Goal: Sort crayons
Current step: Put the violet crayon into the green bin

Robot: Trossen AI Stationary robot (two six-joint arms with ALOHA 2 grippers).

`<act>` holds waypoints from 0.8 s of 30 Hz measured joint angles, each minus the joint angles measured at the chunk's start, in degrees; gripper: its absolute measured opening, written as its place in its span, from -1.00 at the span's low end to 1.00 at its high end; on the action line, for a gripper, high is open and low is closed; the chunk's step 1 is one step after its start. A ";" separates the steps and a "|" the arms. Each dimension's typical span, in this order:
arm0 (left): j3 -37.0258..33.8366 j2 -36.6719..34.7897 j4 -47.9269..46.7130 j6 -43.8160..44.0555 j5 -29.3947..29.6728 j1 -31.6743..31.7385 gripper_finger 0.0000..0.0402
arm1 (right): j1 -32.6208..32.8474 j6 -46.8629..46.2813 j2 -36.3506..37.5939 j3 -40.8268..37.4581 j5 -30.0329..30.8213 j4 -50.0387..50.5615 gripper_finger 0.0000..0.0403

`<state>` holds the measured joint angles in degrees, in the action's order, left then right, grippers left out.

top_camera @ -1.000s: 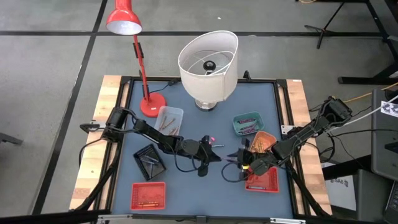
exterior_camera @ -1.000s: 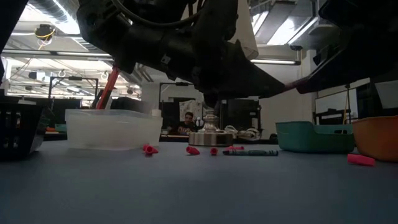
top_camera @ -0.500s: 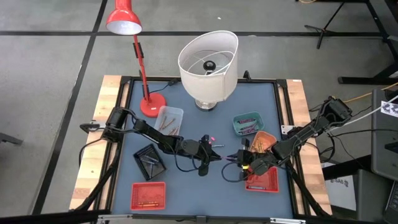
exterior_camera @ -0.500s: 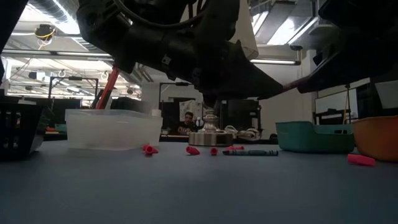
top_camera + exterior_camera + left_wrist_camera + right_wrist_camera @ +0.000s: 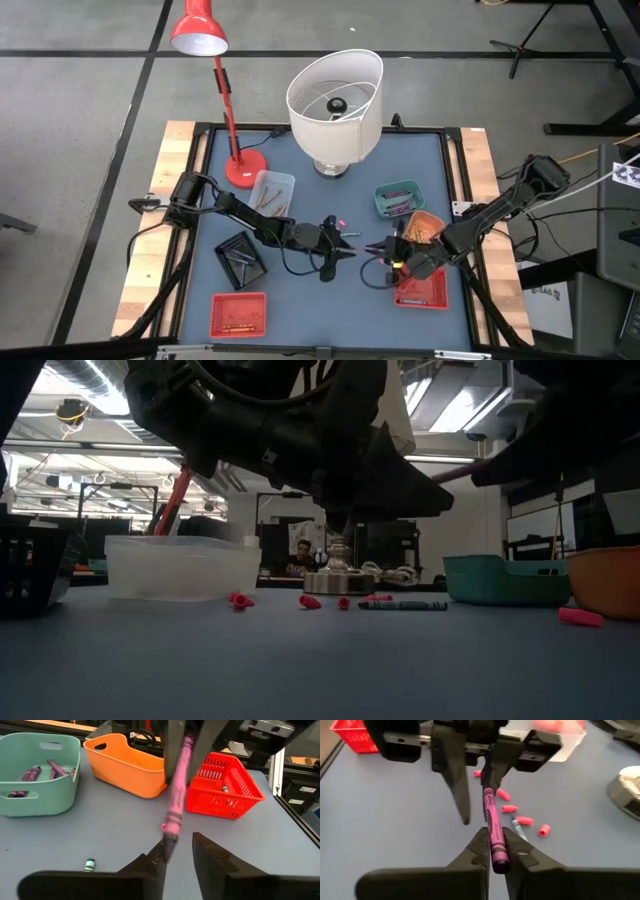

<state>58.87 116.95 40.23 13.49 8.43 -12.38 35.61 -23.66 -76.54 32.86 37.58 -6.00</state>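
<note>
Two arms mid-table | right fingers [image 5: 495,851] pinch purple crayon [image 5: 492,827] | left fingers [image 5: 177,850] spread

Red desk lamp [image 5: 218,75] at eleven o'clock on the blue table [image 5: 310,190], white lampshade [image 5: 336,95] at twelve. Clear tub [image 5: 271,190] at ten, black basket [image 5: 241,257] at eight, red basket [image 5: 238,313] at seven. Teal tub [image 5: 398,199] and orange tub [image 5: 424,226] at three, another red basket [image 5: 422,291] at five.
</note>
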 joint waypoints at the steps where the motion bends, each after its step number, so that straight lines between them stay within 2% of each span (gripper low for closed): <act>1: 0.00 0.00 0.00 -0.01 0.00 0.00 -0.60 | -0.02 0.04 0.73 0.00 0.44 0.80 -0.85; 7: 0.00 0.00 -0.32 -0.08 1.32 -0.07 -0.45 | -0.04 0.79 6.28 0.00 3.55 8.73 -0.91; 11: 0.00 0.00 -0.48 -0.13 1.95 0.11 -0.43 | -0.86 0.83 9.98 0.00 9.03 14.85 -0.94; 15: 0.00 0.00 -0.56 -0.13 1.97 0.24 -0.44 | -4.73 -1.62 11.68 0.00 11.99 21.79 -0.88; 18: 0.00 0.00 -0.56 -0.13 1.97 0.24 -0.44 | -9.13 -4.70 11.37 0.00 11.62 28.21 -0.88; 24: 0.00 0.02 -0.76 -0.15 1.99 0.24 -0.44 | -17.45 -7.75 10.67 -0.07 4.82 38.47 -0.92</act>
<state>58.87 116.97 39.46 13.34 10.41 -12.14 18.17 -31.41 -65.87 32.80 42.40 32.46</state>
